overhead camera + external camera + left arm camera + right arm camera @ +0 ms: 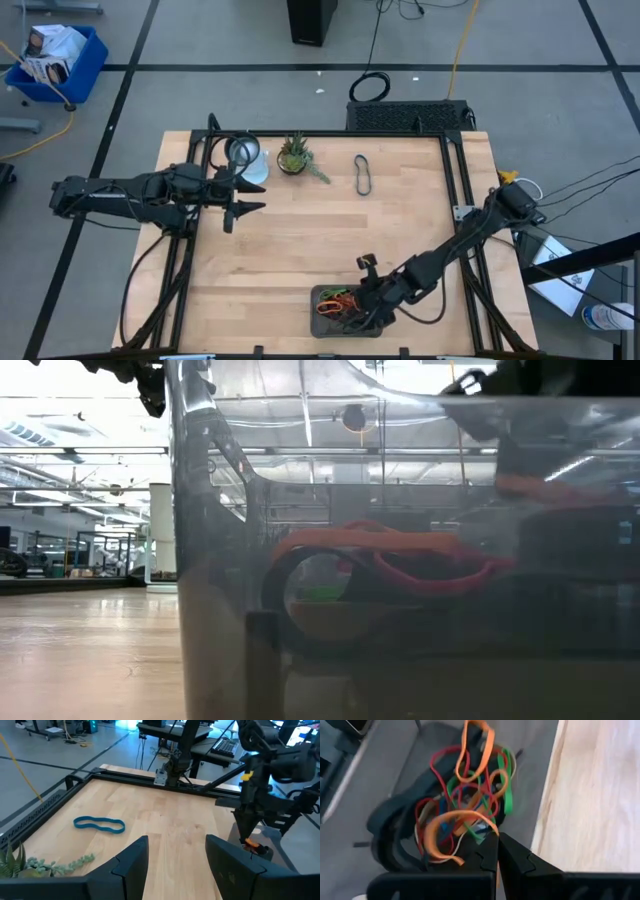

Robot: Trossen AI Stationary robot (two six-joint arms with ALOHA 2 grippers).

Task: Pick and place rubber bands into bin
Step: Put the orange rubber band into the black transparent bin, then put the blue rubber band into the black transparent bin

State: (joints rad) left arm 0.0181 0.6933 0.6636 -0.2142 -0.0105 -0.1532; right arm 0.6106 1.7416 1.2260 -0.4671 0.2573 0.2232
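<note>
The dark grey bin [322, 322] sits at the table's near edge and holds a tangle of orange, red, green and black rubber bands [470, 795]. My right gripper [362, 300] is down over the bin, shut on an orange band [451, 822]. One blue band [363, 175] lies flat on the wood at the far middle; it also shows in the left wrist view [99, 824]. My left gripper [240, 205] hovers open and empty over the table's left part, its fingers apart in its wrist view [177, 855]. My right gripper pinches one end of an orange band's loop [489, 826] between its two fingertips. The fingers come from above, pointing down into the bin. The rest of the loop [432, 840] curves away from the fingers and hangs above the pile of bands.
A small potted plant [294, 155] and a clear round cup [243, 154] stand at the far left, close to my left gripper. A black frame rail [455, 200] runs along the table's sides. Bare wood lies between the blue band and the bin.
</note>
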